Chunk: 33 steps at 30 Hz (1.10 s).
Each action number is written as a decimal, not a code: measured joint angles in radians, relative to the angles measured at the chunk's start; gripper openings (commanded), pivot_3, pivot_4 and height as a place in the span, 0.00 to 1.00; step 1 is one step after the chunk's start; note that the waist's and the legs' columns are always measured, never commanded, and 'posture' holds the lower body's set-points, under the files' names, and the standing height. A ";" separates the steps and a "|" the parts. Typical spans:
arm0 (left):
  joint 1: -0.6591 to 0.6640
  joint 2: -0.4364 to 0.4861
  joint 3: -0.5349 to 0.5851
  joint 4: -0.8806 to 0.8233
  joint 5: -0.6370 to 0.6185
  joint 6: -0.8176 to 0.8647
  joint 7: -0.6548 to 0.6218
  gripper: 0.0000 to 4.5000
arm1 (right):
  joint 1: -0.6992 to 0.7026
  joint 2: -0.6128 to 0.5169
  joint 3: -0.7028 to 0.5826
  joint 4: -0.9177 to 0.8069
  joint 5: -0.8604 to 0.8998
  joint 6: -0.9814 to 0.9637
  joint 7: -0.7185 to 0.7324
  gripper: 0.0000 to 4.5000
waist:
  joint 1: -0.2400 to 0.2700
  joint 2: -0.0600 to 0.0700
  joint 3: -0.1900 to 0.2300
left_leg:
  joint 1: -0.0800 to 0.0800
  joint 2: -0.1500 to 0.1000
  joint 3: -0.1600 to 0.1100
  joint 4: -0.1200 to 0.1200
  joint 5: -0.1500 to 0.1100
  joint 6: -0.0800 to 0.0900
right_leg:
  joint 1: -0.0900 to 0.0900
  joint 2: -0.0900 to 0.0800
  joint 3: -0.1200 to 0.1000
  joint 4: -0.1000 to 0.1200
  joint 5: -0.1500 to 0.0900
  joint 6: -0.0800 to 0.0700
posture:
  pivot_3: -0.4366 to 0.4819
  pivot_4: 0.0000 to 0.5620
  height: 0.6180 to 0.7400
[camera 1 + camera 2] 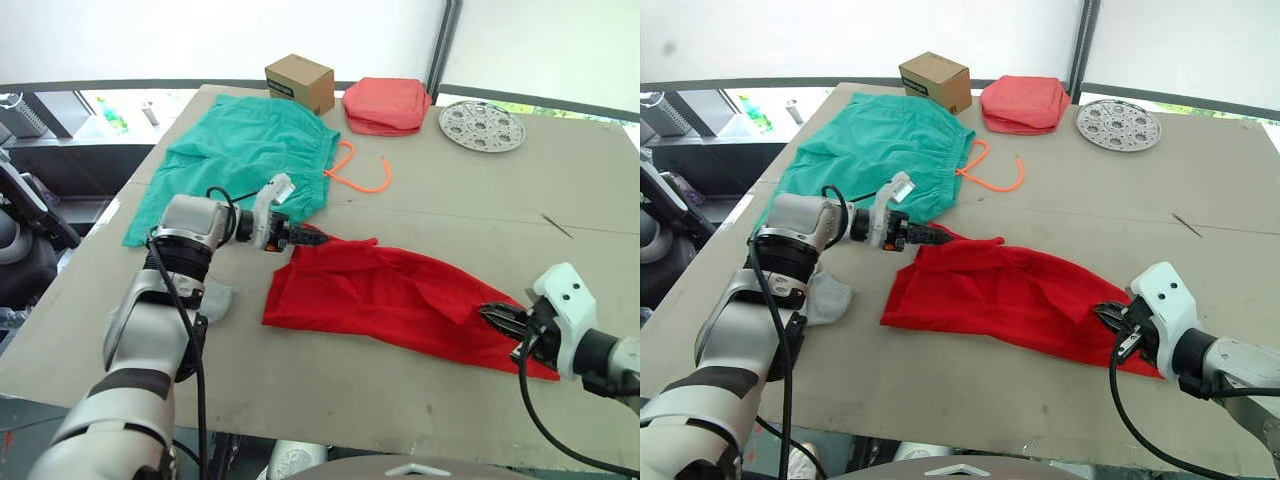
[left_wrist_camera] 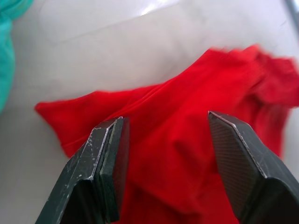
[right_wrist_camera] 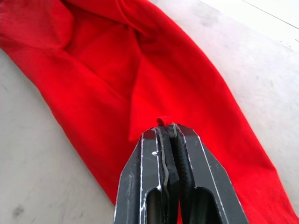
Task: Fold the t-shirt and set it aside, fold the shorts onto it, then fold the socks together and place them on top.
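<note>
Left eye view: the t-shirt (image 1: pixel 400 295) lies crumpled across the middle of the desk (image 1: pixel 480 210); the shorts (image 1: pixel 240 160) spread at upper left, a sock (image 1: pixel 215 298) partly hidden beside the left arm. The left end effector (image 1: pixel 312 236) hovers at the shirt's upper left corner; the right end effector (image 1: pixel 497 318) meets its lower right part. A box (image 1: pixel 300 82), a pink cloth stack (image 1: pixel 387 104) and a metal disc (image 1: pixel 481 125) sit along the far edge.

Left wrist view: the fingers (image 2: pixel 105 163) stand wide apart over red fabric.

Right wrist view: the fingers (image 3: pixel 149 177) are pinched closed on a fold of the t-shirt.
</note>
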 measured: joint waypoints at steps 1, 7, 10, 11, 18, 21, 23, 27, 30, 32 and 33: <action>-0.001 -0.006 0.000 0.011 0.006 -0.031 0.007 0.64 | 0.000 0.000 0.002 0.000 0.000 -0.003 -0.004 0.00 | 0.001 0.000 0.000 | 0.000 0.000 0.000 0.000 0.000 0.000 | 0.000 -0.001 0.000 0.000 0.000 0.000 | 0.48 0.27 1.00; -0.025 -0.001 0.000 0.068 0.054 -0.191 -0.012 0.64 | 0.030 0.000 0.002 -0.013 0.006 -0.020 -0.012 0.00 | 0.001 0.000 0.000 | -0.001 0.000 0.000 0.000 0.000 0.000 | 0.000 -0.002 0.000 0.000 0.000 0.000 | 0.48 0.27 1.00; -0.024 0.000 -0.007 0.074 0.077 -0.252 -0.020 0.64 | 0.032 -0.003 0.006 -0.013 0.000 -0.027 -0.014 0.00 | 0.001 -0.001 0.000 | -0.001 0.000 0.000 0.000 0.000 0.000 | 0.000 -0.002 0.000 0.000 0.000 0.000 | 0.48 0.27 1.00; -0.019 -0.003 -0.008 0.074 0.082 -0.284 -0.023 0.64 | 0.031 -0.004 0.010 -0.013 -0.001 -0.028 -0.016 0.00 | 0.001 0.000 0.000 | -0.001 0.000 0.000 0.000 0.000 0.000 | 0.000 -0.002 0.000 0.000 0.000 0.000 | 0.48 0.27 1.00; 0.007 -0.024 -0.010 0.077 0.117 -0.365 -0.029 0.64 | 0.029 -0.007 0.019 -0.013 -0.001 -0.033 -0.024 0.00 | 0.001 -0.001 0.000 | -0.001 0.000 0.000 0.001 0.000 0.000 | 0.000 -0.002 -0.001 -0.001 0.000 0.000 | 0.48 0.27 1.00; 0.017 -0.024 -0.010 0.076 0.123 -0.390 -0.033 0.64 | 0.029 -0.007 0.019 -0.013 0.001 -0.033 -0.028 0.00 | 0.001 -0.001 0.000 | -0.001 0.000 0.000 0.001 0.000 0.000 | 0.000 -0.002 -0.001 0.000 0.000 0.000 | 0.48 0.27 1.00; 0.020 -0.024 -0.009 0.077 0.125 -0.402 -0.033 0.64 | 0.030 -0.007 0.019 -0.013 0.002 -0.033 -0.032 0.00 | 0.001 -0.001 0.000 | -0.001 0.000 0.000 0.001 0.000 0.000 | 0.000 -0.002 -0.001 0.000 0.000 0.000 | 0.48 0.27 1.00; 0.020 -0.024 0.000 0.100 0.127 -0.414 -0.039 0.45 | 0.031 -0.007 0.019 -0.013 0.007 -0.033 -0.035 0.00 | 0.001 0.000 0.000 | -0.001 0.000 0.000 0.001 0.000 0.000 | 0.000 -0.002 -0.001 0.000 0.000 0.000 | 0.48 0.27 1.00; 0.020 -0.024 0.011 0.121 0.127 -0.418 -0.036 0.13 | 0.030 -0.007 0.019 -0.013 0.009 -0.033 -0.038 0.00 | 0.001 -0.001 0.000 | -0.001 0.000 0.000 0.001 0.000 0.000 | 0.000 -0.001 -0.001 0.000 0.000 0.000 | 0.48 0.27 1.00; 0.022 -0.023 0.014 0.128 0.128 -0.432 -0.037 0.01 | 0.024 -0.009 0.019 -0.011 0.010 -0.033 -0.038 0.00 | 0.001 -0.001 0.000 | -0.001 0.000 0.000 0.001 0.000 0.000 | 0.000 -0.001 -0.001 -0.001 0.000 0.000 | 0.48 0.27 1.00; 0.023 -0.023 0.014 0.128 0.128 -0.436 -0.038 0.01 | 0.021 -0.011 0.019 -0.008 0.009 -0.033 -0.039 0.00 | 0.001 -0.001 0.000 | -0.001 0.000 0.000 0.001 0.000 0.000 | 0.000 -0.001 -0.001 -0.001 0.000 0.000 | 0.48 0.27 1.00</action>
